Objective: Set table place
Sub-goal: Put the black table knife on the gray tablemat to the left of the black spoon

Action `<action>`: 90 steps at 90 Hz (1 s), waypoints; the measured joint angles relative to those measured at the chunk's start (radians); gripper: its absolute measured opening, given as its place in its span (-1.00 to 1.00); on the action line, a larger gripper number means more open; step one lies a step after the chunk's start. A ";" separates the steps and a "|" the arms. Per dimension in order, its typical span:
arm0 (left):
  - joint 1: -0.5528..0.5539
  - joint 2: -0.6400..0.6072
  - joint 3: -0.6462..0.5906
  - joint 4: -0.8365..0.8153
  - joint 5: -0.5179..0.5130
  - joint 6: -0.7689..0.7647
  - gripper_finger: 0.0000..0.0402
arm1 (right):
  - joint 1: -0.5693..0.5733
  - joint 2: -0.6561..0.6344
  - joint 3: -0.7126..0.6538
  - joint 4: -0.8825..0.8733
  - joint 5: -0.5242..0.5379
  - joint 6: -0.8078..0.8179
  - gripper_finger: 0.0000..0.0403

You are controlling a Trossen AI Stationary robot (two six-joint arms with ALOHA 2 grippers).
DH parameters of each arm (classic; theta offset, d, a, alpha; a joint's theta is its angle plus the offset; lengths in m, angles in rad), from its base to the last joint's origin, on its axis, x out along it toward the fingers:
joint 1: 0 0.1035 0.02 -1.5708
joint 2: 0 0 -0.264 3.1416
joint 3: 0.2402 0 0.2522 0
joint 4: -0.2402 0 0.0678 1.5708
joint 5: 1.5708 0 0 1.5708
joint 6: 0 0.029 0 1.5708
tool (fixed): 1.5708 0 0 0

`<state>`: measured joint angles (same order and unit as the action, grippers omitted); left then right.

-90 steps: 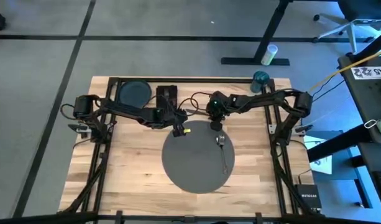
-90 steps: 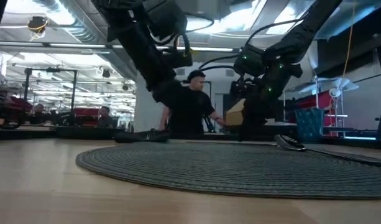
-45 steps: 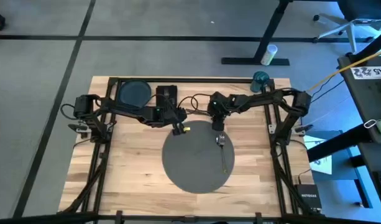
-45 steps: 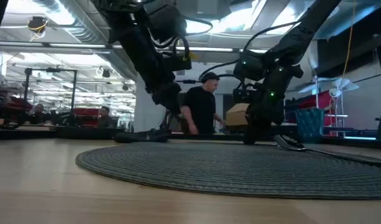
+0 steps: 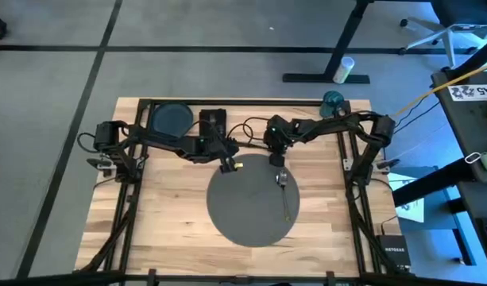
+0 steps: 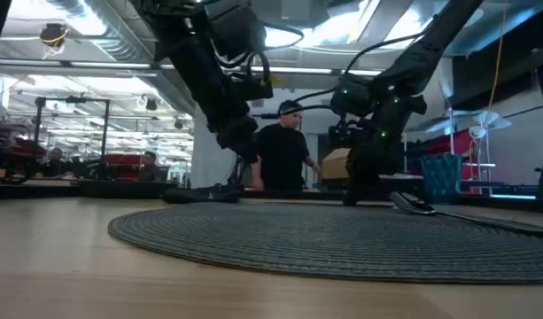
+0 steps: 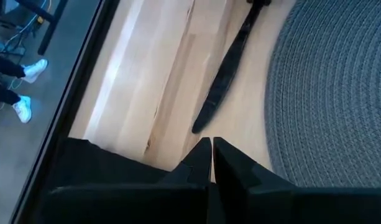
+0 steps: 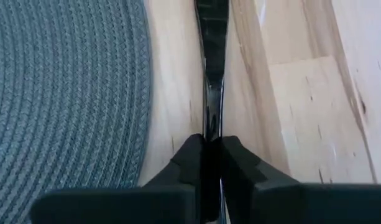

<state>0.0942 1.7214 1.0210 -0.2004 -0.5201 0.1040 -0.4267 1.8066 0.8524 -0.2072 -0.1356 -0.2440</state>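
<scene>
The round dark-grey place (image 5: 243, 210) lies flat in the middle of the wooden table (image 5: 164, 206), with a spoon (image 5: 285, 195) resting on its right part. A slim dark piece of cutlery (image 7: 230, 62) lies along the place's far edge, between my two grippers. My right gripper (image 5: 277, 160) is shut on one end of it. My left gripper (image 5: 227, 165) stands shut just short of the other end (image 7: 197, 127), with nothing between its fingers. My right gripper pinches the dark cutlery's near end (image 8: 210, 124) between its two fingers, edge-on. The fingers lie along the piece, which runs straight away from them beside the place's rim (image 8: 137, 93). Whether it is lifted off the wood I cannot tell.
A dark round plate (image 5: 171, 119) and a black napkin (image 5: 213, 121) sit at the table's far left. A teal cup (image 5: 332, 101) stands at the far right corner. A person stands in the room beyond the far edge (image 6: 284, 155).
My right gripper has shifted a little toward the table's left, staying shut on the cutlery. The person beyond the table has moved about.
</scene>
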 joint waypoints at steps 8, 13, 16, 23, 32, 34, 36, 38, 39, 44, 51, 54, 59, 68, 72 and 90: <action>0.000 0.000 0.000 -0.004 0.000 -0.003 -1.00 | 0.000 -0.016 0.017 0.009 0.002 -0.005 -0.95; 0.000 0.000 0.000 -0.007 0.000 -0.007 -1.00 | 0.000 -0.031 0.027 0.024 0.009 -0.008 -0.99; 0.000 0.000 0.000 -0.010 0.000 -0.009 -1.00 | 0.000 -0.042 0.028 0.012 0.014 -0.015 -0.97; 0.000 0.000 0.001 -0.014 0.000 -0.017 -1.00 | 0.000 -0.065 0.035 -0.004 0.011 -0.021 -0.97; 0.000 0.000 0.001 -0.031 0.000 -0.019 -1.00 | 0.000 -0.092 0.042 0.007 0.007 -0.023 -0.97; 0.000 0.000 0.001 -0.033 0.000 -0.021 -1.00 | 0.000 -0.094 0.042 0.004 0.005 -0.023 -0.97; 0.000 0.000 0.001 -0.035 0.000 -0.022 -1.00 | 0.000 -0.094 0.042 0.000 0.004 -0.023 -0.98; 0.000 0.000 0.001 -0.035 0.000 -0.022 -1.00 | 0.000 -0.094 0.042 -0.003 0.004 -0.023 -0.98; 0.000 0.000 0.001 -0.035 0.000 -0.022 -1.00 | 0.000 -0.094 0.042 -0.004 0.004 -0.023 -0.98; 0.000 0.000 0.001 -0.034 0.000 -0.022 -1.00 | 0.001 -0.093 0.042 -0.012 0.002 -0.023 -0.98; 0.000 0.000 0.001 -0.038 0.000 -0.023 -1.00 | 0.001 -0.094 0.042 -0.012 0.002 -0.024 -0.99; 0.000 0.000 0.001 -0.038 0.000 -0.022 -1.00 | 0.001 -0.094 0.042 -0.015 0.009 -0.024 -0.99; 0.000 0.000 0.001 -0.038 0.000 -0.021 -1.00 | 0.002 -0.094 0.042 -0.030 0.043 -0.025 -0.99; 0.006 0.000 0.001 -0.044 0.000 -0.005 -1.00 | 0.002 -0.094 0.042 -0.074 0.109 -0.032 -0.97; 0.009 0.000 0.001 -0.048 0.000 0.006 -1.00 | 0.002 -0.094 0.042 -0.102 0.124 -0.041 -0.94; 0.055 0.000 0.001 -0.045 0.072 0.011 -1.00 | 0.001 -0.095 0.043 -0.197 0.180 -0.056 -0.77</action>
<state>0.1489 1.7214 1.0222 -0.2451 -0.4484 0.1152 -0.4259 1.7115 0.8951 -0.4042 0.0441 -0.3003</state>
